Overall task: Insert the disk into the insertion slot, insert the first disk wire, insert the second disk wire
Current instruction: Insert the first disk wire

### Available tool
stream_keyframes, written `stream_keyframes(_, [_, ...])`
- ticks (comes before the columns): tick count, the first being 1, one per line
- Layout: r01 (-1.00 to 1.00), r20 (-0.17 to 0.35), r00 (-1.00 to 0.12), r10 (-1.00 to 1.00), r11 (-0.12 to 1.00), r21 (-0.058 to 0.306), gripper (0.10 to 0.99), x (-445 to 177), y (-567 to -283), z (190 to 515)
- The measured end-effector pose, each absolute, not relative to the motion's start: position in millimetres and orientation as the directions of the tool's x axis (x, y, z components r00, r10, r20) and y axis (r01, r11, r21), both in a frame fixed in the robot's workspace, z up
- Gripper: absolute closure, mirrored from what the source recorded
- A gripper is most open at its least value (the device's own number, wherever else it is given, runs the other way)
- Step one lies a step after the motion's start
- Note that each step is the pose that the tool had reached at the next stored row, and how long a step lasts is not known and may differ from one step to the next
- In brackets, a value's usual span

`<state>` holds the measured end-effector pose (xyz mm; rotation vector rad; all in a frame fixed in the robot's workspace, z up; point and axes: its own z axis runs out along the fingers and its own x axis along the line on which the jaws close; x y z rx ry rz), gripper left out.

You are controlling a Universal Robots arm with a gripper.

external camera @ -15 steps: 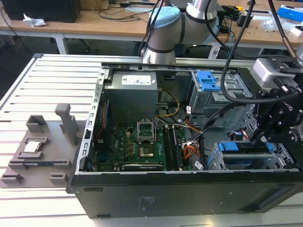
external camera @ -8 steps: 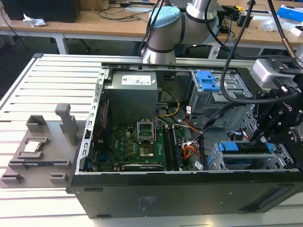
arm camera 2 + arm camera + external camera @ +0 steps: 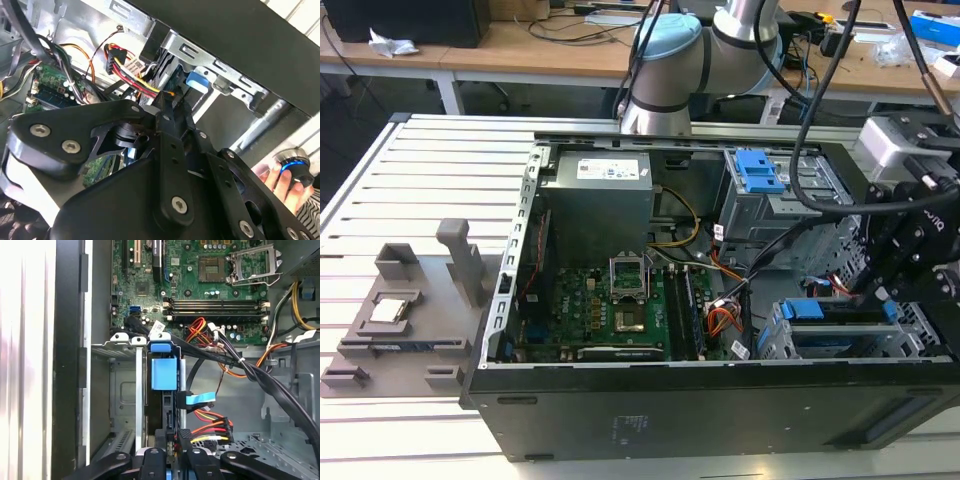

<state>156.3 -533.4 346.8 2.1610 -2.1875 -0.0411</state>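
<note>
Disk [image 3: 164,372], one of it, stood on edge, already in the insertion slot [image 3: 139,395]. You could see only its blue carrier, since the silver body was hidden between two divider walls. The gripper [image 3: 175,439] sat close by the disk's near end. Its fingers [image 3: 184,436] were drawn nearly together on what looked like the dark plug of one disk wire [image 3: 212,426], a red, orange, yellow and black bundle. The plug itself you couldn't make out. One flat blue cable [image 3: 201,400] lay just beside it. In the second wrist view a hand [image 3: 272,176], partly hidden behind the gripper, touched one blue-lit knob [image 3: 295,167].
</note>
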Motion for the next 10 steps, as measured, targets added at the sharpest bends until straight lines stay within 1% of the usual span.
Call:
stream_keyframes(5, [-0.998,0.028,-0.011,-1.0,0.013,0.066,0.847,156,-533,361])
stream_keyframes(10, [-0.998,0.028,-0.011,-1.0,0.013,0.066,0.847,156,-533,368])
